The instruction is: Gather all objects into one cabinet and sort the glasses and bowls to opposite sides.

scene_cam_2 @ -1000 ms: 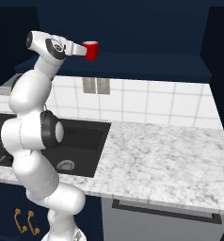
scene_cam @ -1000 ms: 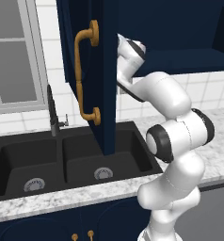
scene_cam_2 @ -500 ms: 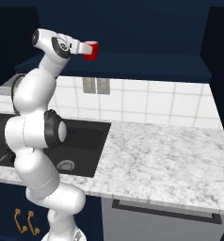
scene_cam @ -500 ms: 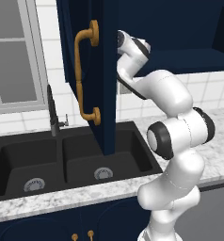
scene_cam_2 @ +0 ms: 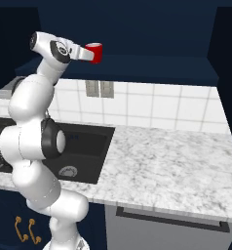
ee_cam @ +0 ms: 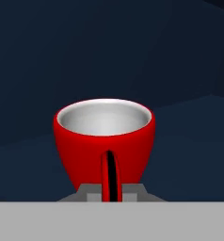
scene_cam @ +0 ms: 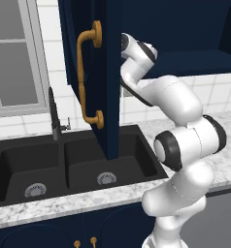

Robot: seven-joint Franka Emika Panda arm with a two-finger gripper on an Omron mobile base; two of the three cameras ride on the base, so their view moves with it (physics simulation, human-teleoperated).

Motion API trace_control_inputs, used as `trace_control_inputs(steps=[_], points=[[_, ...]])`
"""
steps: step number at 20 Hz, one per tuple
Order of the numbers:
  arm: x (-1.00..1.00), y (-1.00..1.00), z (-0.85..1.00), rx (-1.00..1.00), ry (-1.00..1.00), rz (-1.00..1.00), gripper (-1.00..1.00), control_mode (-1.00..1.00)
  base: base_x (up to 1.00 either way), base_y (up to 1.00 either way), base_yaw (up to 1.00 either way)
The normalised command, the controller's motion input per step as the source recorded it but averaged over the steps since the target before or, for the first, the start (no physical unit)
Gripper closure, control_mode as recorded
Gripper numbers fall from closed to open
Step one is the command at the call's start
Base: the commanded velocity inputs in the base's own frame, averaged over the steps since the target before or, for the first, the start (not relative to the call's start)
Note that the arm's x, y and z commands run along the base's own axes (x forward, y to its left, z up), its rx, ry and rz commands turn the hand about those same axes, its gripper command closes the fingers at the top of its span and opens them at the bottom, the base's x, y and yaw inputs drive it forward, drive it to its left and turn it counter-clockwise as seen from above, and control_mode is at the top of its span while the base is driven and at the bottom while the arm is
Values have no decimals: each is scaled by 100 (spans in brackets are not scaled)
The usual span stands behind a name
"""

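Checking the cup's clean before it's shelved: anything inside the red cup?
Hand view: the red cup, held by the gripper, shows a pale inner wall and nothing in it. Its near rim hides the bottom, so the base can't be confirmed.

Wall (scene_cam_2: pixel 152 105): white square tiles, pale grout, behind the counter. Outlet plate (scene_cam_2: pixel 99 89): grey, double, on the tiles at 11 o'clock in the right base view. Window (scene_cam: pixel 13 58): grey frame, pale panes, at 9 o'clock in the left base view. Counter (scene_cam_2: pixel 171 168): white-grey marble, speckled. Sink (scene_cam: pixel 64 167): black, double basin, two round drains. Faucet (scene_cam: pixel 54 116): dark, upright, behind the sink at 9 o'clock. Base cabinet doors: navy, brass pulls. Appliance front (scene_cam_2: pixel 166 229): grey, dark bar handle, under the counter at 5 o'clock.
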Motion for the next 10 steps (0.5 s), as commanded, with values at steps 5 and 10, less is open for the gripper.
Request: trace_control_inputs(steps=[5,10], points=[[-2,0,26,6,0,5,100,-100,0,0,0],[-27,-12,24,5,0,12,100,-100,0,0,0]])
